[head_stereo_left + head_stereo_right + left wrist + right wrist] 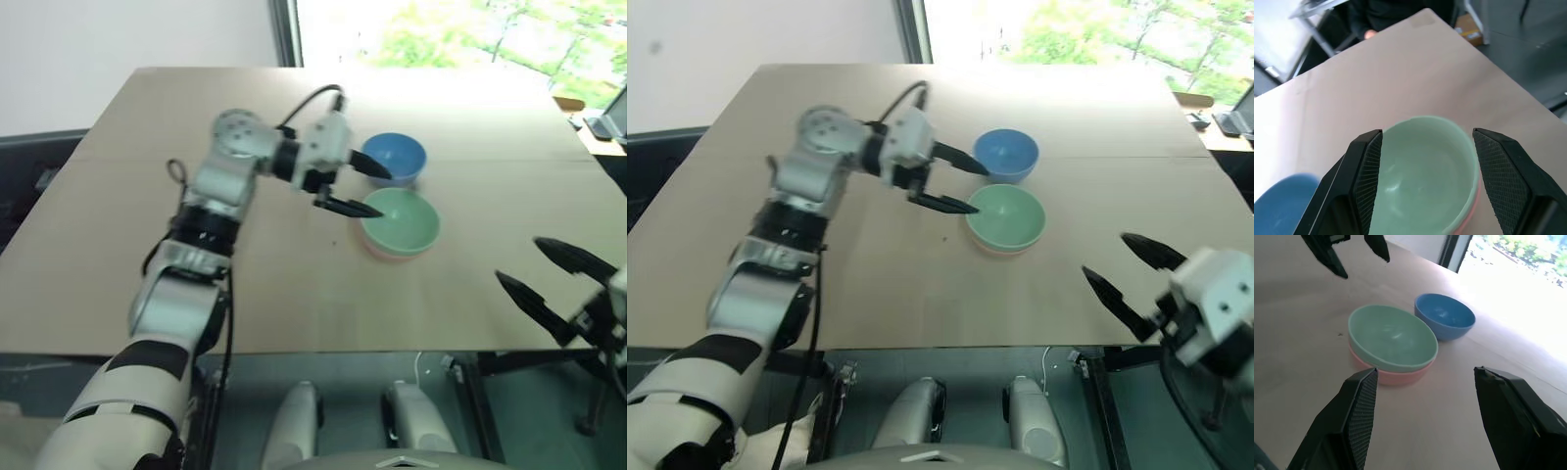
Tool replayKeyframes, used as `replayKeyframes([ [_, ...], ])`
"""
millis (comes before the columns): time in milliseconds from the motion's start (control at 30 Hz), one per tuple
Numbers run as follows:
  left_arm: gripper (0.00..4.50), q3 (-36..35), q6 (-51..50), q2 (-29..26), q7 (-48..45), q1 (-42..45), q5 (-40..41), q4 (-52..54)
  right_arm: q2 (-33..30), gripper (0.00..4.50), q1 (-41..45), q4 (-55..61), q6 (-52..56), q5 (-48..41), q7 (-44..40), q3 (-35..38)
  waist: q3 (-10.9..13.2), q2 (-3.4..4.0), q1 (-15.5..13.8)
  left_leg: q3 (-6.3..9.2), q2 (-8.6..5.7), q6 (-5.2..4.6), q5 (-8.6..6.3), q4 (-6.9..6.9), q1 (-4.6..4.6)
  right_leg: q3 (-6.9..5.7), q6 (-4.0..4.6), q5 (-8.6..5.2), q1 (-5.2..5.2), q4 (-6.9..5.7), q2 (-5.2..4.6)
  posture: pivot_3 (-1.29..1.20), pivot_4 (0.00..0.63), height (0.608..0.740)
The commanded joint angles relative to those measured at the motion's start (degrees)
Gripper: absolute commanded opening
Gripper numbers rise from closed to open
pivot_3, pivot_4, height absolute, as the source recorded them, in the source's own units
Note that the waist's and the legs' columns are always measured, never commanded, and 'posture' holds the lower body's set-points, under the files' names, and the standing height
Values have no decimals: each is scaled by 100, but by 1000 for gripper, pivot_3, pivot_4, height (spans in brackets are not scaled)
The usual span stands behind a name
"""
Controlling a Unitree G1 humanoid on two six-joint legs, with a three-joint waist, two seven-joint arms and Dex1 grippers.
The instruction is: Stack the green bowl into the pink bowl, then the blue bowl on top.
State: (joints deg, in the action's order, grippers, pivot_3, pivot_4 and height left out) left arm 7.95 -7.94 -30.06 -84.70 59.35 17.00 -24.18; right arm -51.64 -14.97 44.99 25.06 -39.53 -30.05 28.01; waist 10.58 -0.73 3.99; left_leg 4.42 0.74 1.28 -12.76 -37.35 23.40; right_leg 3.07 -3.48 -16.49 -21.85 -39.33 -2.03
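Observation:
The green bowl [399,221] sits nested in the pink bowl [1396,377], of which just the lower rim shows. Right behind the pair, touching or nearly so, the blue bowl [394,159] stands upright on the table [294,294]. My left gripper [384,195] is open and empty. It hovers at the left rim of the green bowl, pointing right, with one finger over the blue bowl's near edge. In the left wrist view its fingers [1369,166] frame the green bowl [1420,176]. My right gripper [519,260] hangs open and empty near the table's front right edge.
The tan table runs wide to the left and in front of the bowls. Its front edge lies close under my right gripper. A bright window is behind the far edge, and some objects [602,122] stand past the far right corner.

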Motion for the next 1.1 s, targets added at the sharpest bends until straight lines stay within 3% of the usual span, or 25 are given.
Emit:
replayKeyframes([
  [33, 3123, -819, -370, -260, 563, -634, 527, 799, -447, 3308, 1804, -1735, -337, 1035, -627, -1364, 6, -4, -15, -1, -1, 0, 0, 6, -17, 1, 1, -1, 15, 2, -2, 0, 150, 740],
  [100, 3123, -1078, -863, -400, 833, -1126, 756, 1173, -418, 3308, 3016, -2849, -760, 1838, -1022, -2268, 9, 7, -61, 3, 2, 0, 0, 28, -41, -4, 3, -2, 31, 7, 2, 0, 150, 740],
  [200, 3123, -1453, -816, -539, 1100, -2011, 925, 1745, -45, 3308, 4633, -4720, -1755, 2981, -1581, -3376, 13, 9, -78, 2, 7, 1, 0, 39, -35, -4, 4, -2, 18, 11, 4, 0, 150, 740],
  [367, 3123, -2016, -897, -701, 1486, -3225, 1268, 2488, 837, 3308, 6586, -7572, -3469, 4237, -1973, -4388, 15, 8, -59, 2, 5, 4, 2, 29, 37, -9, 3, 4, -42, 32, -6, 0, 150, 740],
  [533, 3123, -2303, -1152, -777, 1884, -4108, 1590, 3331, 1604, 3308, 7816, -9752, -4864, 5177, -1696, -4932, 15, 9, -84, -1, -5, 27, 15, 41, 62, -7, 4, 5, -74, 29, -19, 0, 150, 740],
  [733, 3123, -2492, -1336, -757, 2359, -4621, 1902, 3975, 2238, 3308, 8530, -11162, -5642, 6110, -776, -5335, 15, 9, -118, -4, -6, 28, 16, 39, 53, -2, 5, 4, -73, 11, -18, 0, 150, 740],
  [833, 3289, -2599, -1395, -780, 2516, -4767, 2043, 4188, 2369, 2481, 8665, -11443, -5814, 6308, -626, -5381, 15, 9, -144, -3, -7, 27, 16, 36, 50, -2, 6, 4, -77, -5, -18, 0, 150, 740],
  [1000, 3289, -2692, -1413, -939, 2328, -4910, 2309, 4281, 2426, 345, 8732, -11630, -5981, 6451, -689, -5338, 15, 9, -136, -8, -8, 23, 13, 30, 43, 4, 6, 4, -77, -20, -17, 0, 150, 740],
  [1033, 3289, -2699, -1470, -981, 2268, -4925, 2408, 4271, 2423, 112, 8734, -11638, -6002, 6463, -686, -5327, 15, 9, -135, -7, -8, 21, 12, 30, 42, 5, 6, 4, -77, -21, -16, 0, 150, 740],
  [1100, 3289, -2685, -1523, -1054, 2167, -4921, 2531, 4228, 2403, 112, 8737, -11639, -6039, 6462, -696, -5294, 15, 9, -131, -10, -8, 8, 4, 31, 39, 7, 7, 3, -78, -27, -15, 0, 150, 740],
])
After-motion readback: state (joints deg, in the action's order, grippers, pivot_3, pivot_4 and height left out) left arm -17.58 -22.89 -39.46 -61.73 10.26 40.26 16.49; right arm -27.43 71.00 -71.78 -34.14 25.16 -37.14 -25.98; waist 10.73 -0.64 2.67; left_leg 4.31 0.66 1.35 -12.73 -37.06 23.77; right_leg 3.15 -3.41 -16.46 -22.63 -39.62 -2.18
